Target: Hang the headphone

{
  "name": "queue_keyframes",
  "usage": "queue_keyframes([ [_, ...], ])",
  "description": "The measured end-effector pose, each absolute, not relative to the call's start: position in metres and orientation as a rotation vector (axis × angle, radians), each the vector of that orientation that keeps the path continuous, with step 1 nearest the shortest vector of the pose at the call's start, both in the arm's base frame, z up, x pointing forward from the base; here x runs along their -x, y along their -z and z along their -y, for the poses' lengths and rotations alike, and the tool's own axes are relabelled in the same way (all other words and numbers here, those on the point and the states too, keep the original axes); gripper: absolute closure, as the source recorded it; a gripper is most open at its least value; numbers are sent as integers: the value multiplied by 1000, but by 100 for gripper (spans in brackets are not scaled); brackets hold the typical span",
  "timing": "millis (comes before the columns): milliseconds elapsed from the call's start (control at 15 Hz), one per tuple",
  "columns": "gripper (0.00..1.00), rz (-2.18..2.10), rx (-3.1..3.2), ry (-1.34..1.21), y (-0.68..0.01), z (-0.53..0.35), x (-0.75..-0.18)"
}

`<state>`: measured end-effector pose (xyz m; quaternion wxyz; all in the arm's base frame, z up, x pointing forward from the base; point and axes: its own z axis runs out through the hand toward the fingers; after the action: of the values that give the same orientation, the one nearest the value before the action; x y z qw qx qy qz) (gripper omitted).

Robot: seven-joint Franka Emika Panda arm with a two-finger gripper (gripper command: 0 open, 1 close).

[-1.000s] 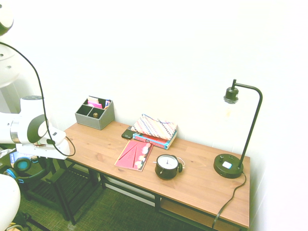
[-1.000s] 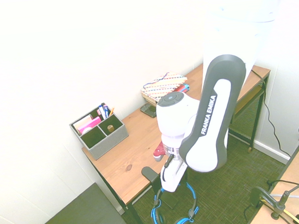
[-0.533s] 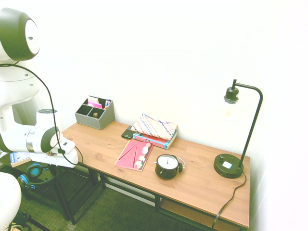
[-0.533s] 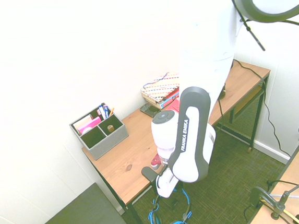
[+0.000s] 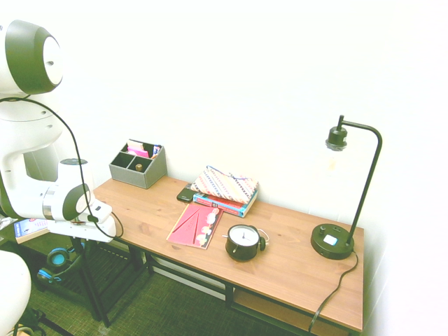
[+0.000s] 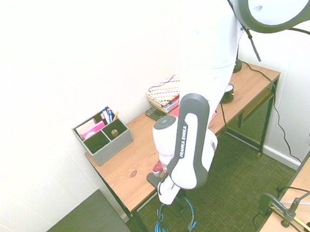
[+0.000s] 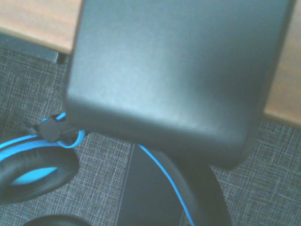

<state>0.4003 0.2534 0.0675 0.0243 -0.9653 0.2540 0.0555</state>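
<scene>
The headphone (image 6: 176,231) hangs below the near end of the worktop (image 6: 127,170), its black headband looped over a dark hook clamp (image 6: 152,178) fixed to that edge, its ear cups dangling straight beneath the gripper (image 6: 170,201) well above the carpet. Whether the fingers are together, apart or gripping the band cannot be told: the white hand covers them in both wide views. In the wrist view the hook (image 7: 174,75) shows as a broad, smooth, matte black slab with rounded corners, with the headband curving out from under it: glossy black plastic edged with a thin bright blue line. One padded cup (image 7: 33,176) beside it is round, soft-looking black cushion around a blue centre. The floor is a grey, tightly woven carpet; the worktop is warm wood grain on a thin black metal frame. The risk, as I judge it, lies in the release and retreat: if the band sits only on the hook's rounded lip, or a finger catches the slick band on the way up, the headphone could slide off and drop to the carpet.
</scene>
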Motion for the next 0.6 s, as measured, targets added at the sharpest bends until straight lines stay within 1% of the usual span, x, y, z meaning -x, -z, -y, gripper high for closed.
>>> queue_keyframes([
  [133,0,-779,2984,-170,-73,-254,-403],
  [333,0,-728,2979,-143,-104,-258,-413],
  [467,0,-724,2973,-133,-134,-258,-418],
  [600,0,-751,2961,-113,-178,-247,-428],
])
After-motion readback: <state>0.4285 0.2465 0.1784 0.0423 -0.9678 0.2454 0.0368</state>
